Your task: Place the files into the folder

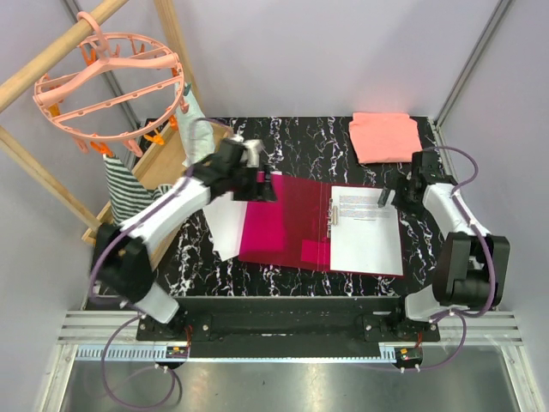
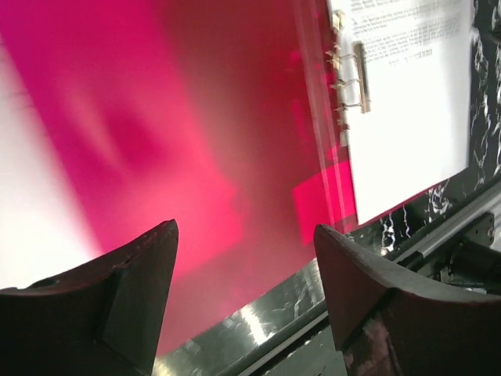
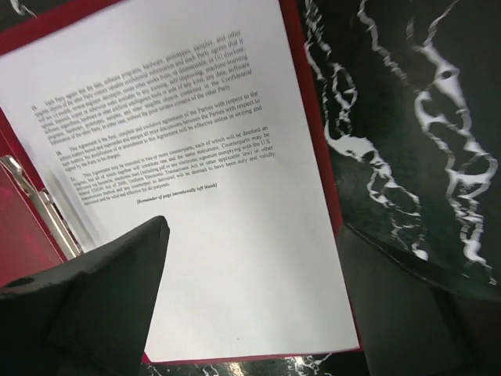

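Note:
The crimson folder [image 1: 283, 227] lies open on the black marble table. White printed files [image 1: 364, 236] lie on its right half beside the metal clip [image 1: 333, 215]; they also show in the right wrist view [image 3: 235, 235]. Another white sheet [image 1: 223, 227] sticks out from under the translucent left cover [image 2: 196, 141]. My left gripper [image 1: 257, 184] is open and empty at the cover's far left corner, its fingers spread [image 2: 246, 231]. My right gripper [image 1: 386, 196] is open and empty above the files' far right part [image 3: 250, 231].
A salmon-pink folded cloth [image 1: 384, 136] lies at the back right. A pink round peg hanger [image 1: 111, 81] hangs on a wooden rack at the back left, with a striped cloth [image 1: 124, 193] below it. The table's front edge [image 2: 258, 321] runs just past the folder.

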Tool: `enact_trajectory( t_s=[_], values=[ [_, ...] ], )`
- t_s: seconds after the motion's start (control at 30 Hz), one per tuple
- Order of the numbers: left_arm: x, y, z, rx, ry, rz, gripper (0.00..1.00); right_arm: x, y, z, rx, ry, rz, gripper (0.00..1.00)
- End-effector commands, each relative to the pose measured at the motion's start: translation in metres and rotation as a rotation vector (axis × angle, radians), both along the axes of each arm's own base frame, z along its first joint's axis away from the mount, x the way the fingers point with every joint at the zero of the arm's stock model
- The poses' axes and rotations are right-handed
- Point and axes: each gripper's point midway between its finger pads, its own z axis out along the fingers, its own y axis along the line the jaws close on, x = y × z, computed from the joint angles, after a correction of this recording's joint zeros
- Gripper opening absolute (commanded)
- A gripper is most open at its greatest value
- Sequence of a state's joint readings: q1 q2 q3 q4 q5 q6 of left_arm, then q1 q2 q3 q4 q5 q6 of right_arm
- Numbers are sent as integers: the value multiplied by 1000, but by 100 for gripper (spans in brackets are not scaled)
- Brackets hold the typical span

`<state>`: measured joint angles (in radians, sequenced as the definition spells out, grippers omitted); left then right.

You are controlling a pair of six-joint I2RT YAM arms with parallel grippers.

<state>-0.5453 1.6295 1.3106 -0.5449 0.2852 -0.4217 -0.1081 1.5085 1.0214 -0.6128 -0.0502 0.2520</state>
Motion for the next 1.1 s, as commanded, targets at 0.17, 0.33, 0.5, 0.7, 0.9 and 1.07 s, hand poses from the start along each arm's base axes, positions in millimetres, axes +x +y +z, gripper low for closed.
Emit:
enact_trajectory(
  t_s=[0.17,0.33,0.5,0.7,0.9,1.07],
  values=[
    [-12,85,-19,30,3,143,79,36,85,118,15,-303,193,100],
    [-10,96,-53,88,50,200,78,26,135,132,159,-339,323,100],
    [-13,81,-84,18,124,203,73,14,140,131,155,-364,377,100],
    [-16,50,-85,-60,142,178,70,8,140,132,154,-377,407,100],
    [-7,-7,-69,-95,132,101,69,12,157,126,238,-375,426,100],
    [1,-39,-73,-106,156,57,69,17,166,125,271,-372,423,100]
  ],
)
